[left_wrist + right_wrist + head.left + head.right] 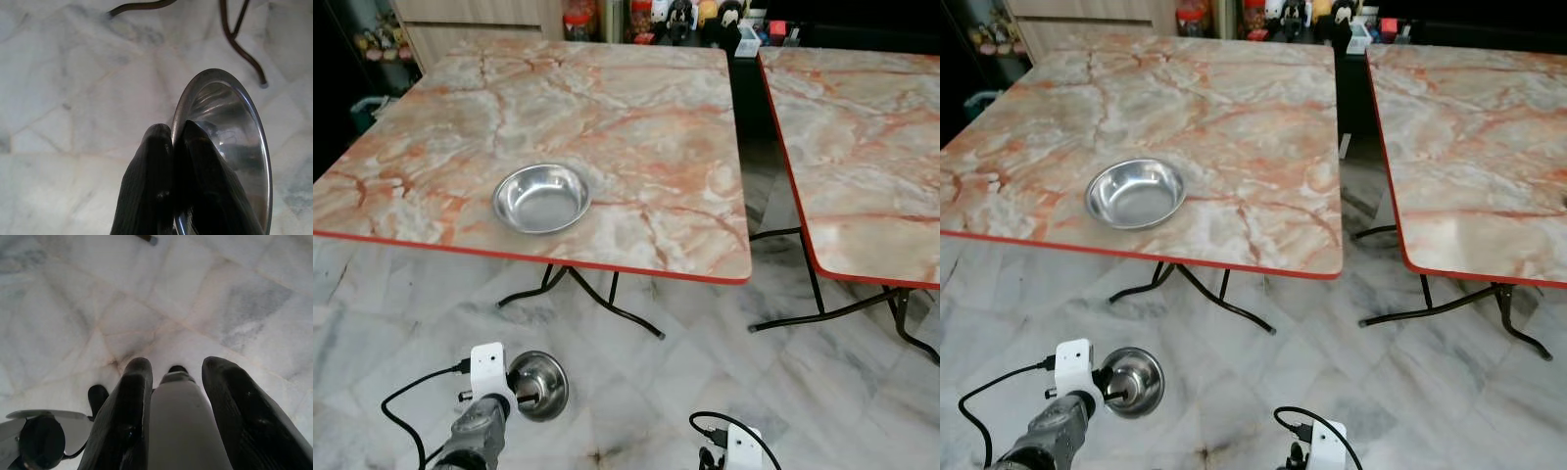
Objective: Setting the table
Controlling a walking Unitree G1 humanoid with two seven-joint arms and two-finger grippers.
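Bowl one down, bowl two on the way

Left gripper is pinching the rim of a second bowl, held low over the floor, short of the counter. One bowl already sits near the counter's front edge. Right gripper has fingers spread and holds nothing. Early days, I'd say.

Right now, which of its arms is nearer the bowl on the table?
Left. The left gripper, holding a second bowl, hangs low almost straight before the table's bowl; the right gripper hangs off to that bowl's right.
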